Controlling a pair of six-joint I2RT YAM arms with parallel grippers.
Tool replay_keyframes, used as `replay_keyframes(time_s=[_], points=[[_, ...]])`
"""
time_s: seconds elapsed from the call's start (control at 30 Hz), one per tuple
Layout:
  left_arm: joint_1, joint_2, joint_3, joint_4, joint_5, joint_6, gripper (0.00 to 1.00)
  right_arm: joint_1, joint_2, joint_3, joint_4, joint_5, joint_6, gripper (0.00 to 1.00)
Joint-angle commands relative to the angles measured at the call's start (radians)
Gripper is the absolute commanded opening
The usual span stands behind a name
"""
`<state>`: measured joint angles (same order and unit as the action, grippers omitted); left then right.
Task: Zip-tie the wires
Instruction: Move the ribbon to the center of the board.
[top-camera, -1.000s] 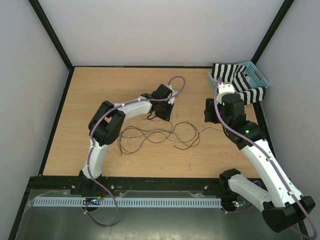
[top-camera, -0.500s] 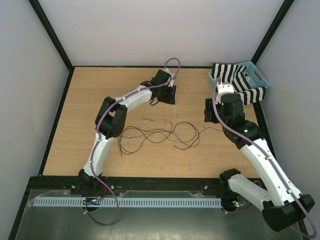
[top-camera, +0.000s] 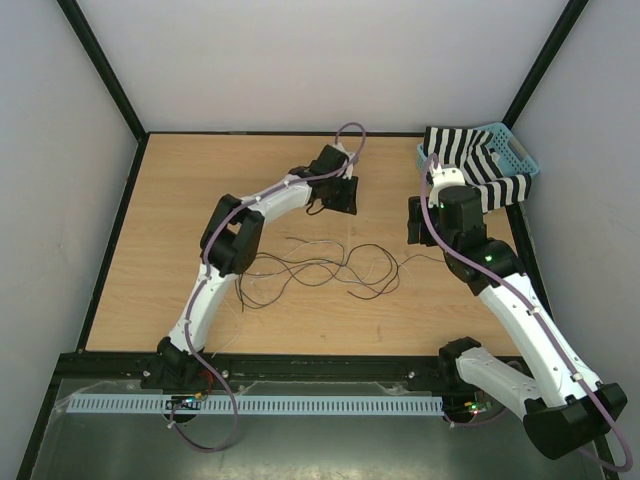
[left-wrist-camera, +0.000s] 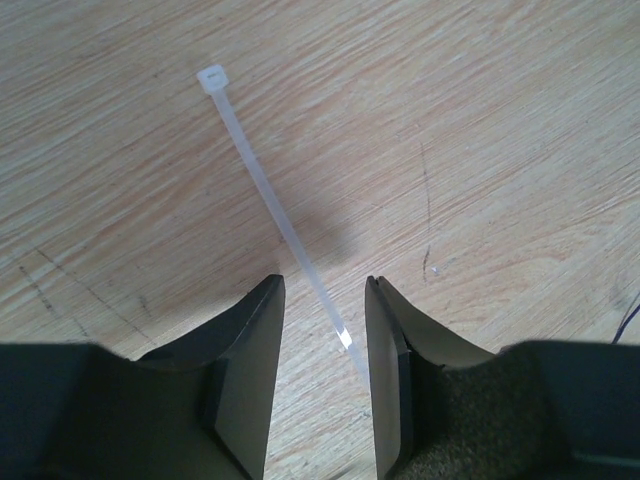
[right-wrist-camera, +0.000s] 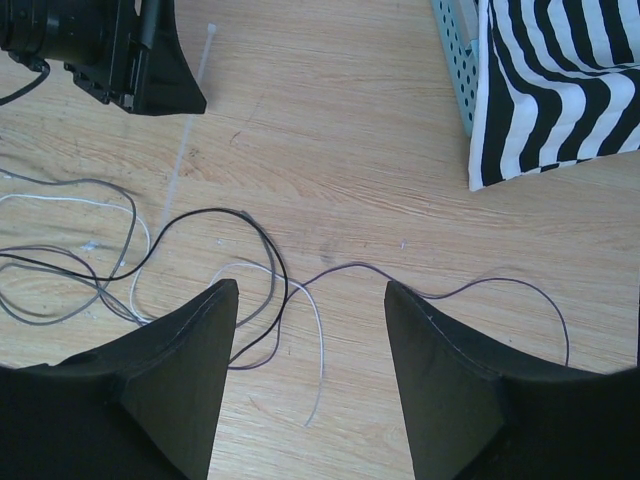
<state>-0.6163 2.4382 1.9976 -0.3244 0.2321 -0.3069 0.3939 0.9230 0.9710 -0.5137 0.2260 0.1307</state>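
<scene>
Since a second ago the left arm (top-camera: 250, 215) has reached farther across the counter (top-camera: 180, 200), carrying the left pincer (top-camera: 338, 200) away from the wires (top-camera: 320, 268) towards the far side; the right arm (top-camera: 500, 290) has hardly shifted. From above, the wires lie loose in loops mid-counter, between the two arms. One teal basket (top-camera: 522, 150) sits in the far right corner, with one black-and-white striped cloth (top-camera: 480, 165) in it, spilling over its near rim.

The left wrist view shows one white zip tie (left-wrist-camera: 265, 190) flat on the wood, its head at the far end and its tail running in between the two fingers. These stand a narrow way apart and are not closed on the strap (whether its tip brushes the right-hand finger I cannot tell).

At the right wrist, the right pincer (right-wrist-camera: 312, 295) is spread wide and holds nothing, hanging above the nearest wire loops. I can make out black and pale strands here, several, too tangled to count. Beyond them are the left pincer, the single zip tie under it, and the basket's corner with the cloth draped over it.
</scene>
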Motion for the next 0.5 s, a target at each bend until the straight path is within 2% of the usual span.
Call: replay_keyframes(time_s=[0.0, 0.2, 0.47], points=[[-0.038, 0.022, -0.039, -0.040, -0.027, 0.016, 0.41, -0.003, -0.010, -0.008, 0.023, 0.017, -0.008, 0.71], [-0.070, 0.019, -0.102, -0.041, -0.025, 0.033, 0.33, -0.003, -0.029, -0.023, 0.023, 0.012, -0.005, 0.71], [-0.122, -0.012, -0.219, -0.038, 0.006, 0.054, 0.07, -0.003, -0.058, -0.036, 0.020, 0.010, 0.001, 0.71]])
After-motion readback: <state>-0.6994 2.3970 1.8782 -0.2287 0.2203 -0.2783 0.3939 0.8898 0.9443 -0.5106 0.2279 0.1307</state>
